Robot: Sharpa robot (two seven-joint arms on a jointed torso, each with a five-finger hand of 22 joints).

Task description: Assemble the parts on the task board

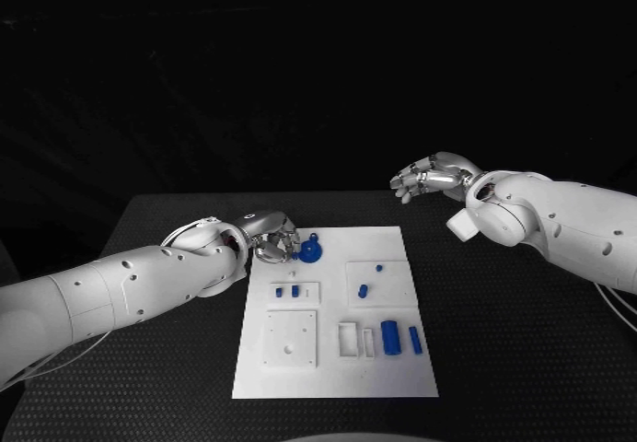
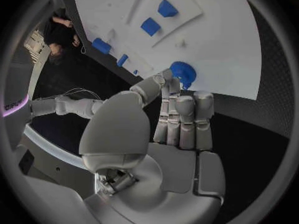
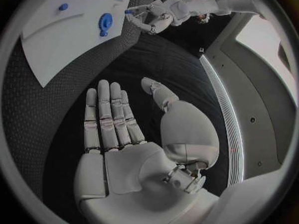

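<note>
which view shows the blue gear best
The left wrist view: the blue gear sits large and close at the left hand's fingertips, teeth visible. In the head view the gear is small beside that hand. The right wrist view shows it small and far off on the task board.

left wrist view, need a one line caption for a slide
Left hand with its fingers at the blue gear near the edge of the white task board.
</note>
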